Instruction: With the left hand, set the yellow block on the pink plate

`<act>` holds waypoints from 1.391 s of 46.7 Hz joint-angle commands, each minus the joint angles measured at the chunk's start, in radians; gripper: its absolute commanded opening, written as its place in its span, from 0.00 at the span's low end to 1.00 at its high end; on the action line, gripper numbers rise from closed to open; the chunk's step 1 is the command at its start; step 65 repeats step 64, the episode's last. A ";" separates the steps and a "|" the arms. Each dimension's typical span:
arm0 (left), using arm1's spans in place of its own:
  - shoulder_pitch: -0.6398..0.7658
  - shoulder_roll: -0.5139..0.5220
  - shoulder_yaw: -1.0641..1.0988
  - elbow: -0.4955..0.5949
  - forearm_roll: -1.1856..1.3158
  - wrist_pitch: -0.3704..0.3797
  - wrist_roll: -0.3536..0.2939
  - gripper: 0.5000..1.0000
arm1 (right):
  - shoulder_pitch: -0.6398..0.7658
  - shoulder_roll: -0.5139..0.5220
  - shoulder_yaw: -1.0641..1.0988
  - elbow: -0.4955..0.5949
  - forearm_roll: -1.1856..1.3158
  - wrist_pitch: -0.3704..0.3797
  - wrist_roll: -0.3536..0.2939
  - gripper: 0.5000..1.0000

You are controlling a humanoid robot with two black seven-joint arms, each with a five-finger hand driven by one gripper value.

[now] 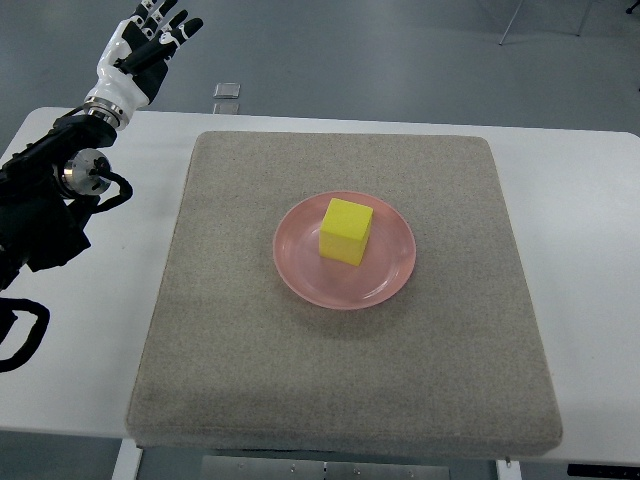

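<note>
A yellow block [346, 231] rests on the pink plate [300, 270], a little up and left of its middle. The plate sits near the middle of a grey mat [230, 340]. My left hand [150, 45] is raised at the top left, far from the plate, beyond the table's far edge. Its fingers are spread and hold nothing. Its black arm comes in from the left edge.
The mat lies on a white table [590, 250]. A small clear square object [227, 90] lies on the floor just past the table's far edge. Metal legs show at the top right.
</note>
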 commanded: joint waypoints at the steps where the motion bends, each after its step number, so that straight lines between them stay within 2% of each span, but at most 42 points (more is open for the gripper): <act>1: 0.001 -0.011 -0.002 0.001 0.000 0.010 0.000 0.98 | 0.000 0.000 0.000 0.000 0.000 0.000 0.000 0.85; 8: 0.001 -0.011 -0.003 0.007 0.000 0.022 0.003 0.98 | 0.000 0.000 0.000 0.000 0.000 0.001 -0.001 0.85; 19: -0.001 -0.035 -0.005 0.007 -0.040 0.177 0.026 0.97 | -0.001 0.000 0.000 0.000 0.000 0.001 -0.001 0.85; 24: -0.001 -0.037 -0.002 0.007 -0.130 0.248 0.071 0.97 | 0.000 0.000 0.000 0.000 0.000 0.000 0.000 0.85; 26: -0.002 -0.041 -0.002 0.007 -0.153 0.254 0.080 0.97 | 0.000 0.000 0.000 0.000 0.000 0.000 -0.001 0.85; 32: -0.001 -0.041 -0.002 0.007 -0.157 0.243 0.080 0.97 | 0.000 0.000 0.000 0.000 0.000 0.000 0.000 0.85; 39: -0.001 -0.038 0.006 0.013 -0.155 0.145 0.079 0.97 | 0.000 0.000 0.000 0.000 0.000 0.000 0.000 0.85; 43: -0.001 -0.038 0.007 0.038 -0.155 0.119 0.080 0.97 | -0.001 0.000 -0.005 0.006 0.000 0.001 0.000 0.85; 55: 0.001 -0.037 0.004 0.049 -0.157 0.085 0.080 0.98 | -0.001 0.000 -0.002 0.008 -0.002 0.001 -0.001 0.85; 65: 0.001 -0.038 -0.002 0.049 -0.158 0.100 0.080 0.98 | -0.001 0.000 -0.003 0.008 0.002 0.001 -0.003 0.85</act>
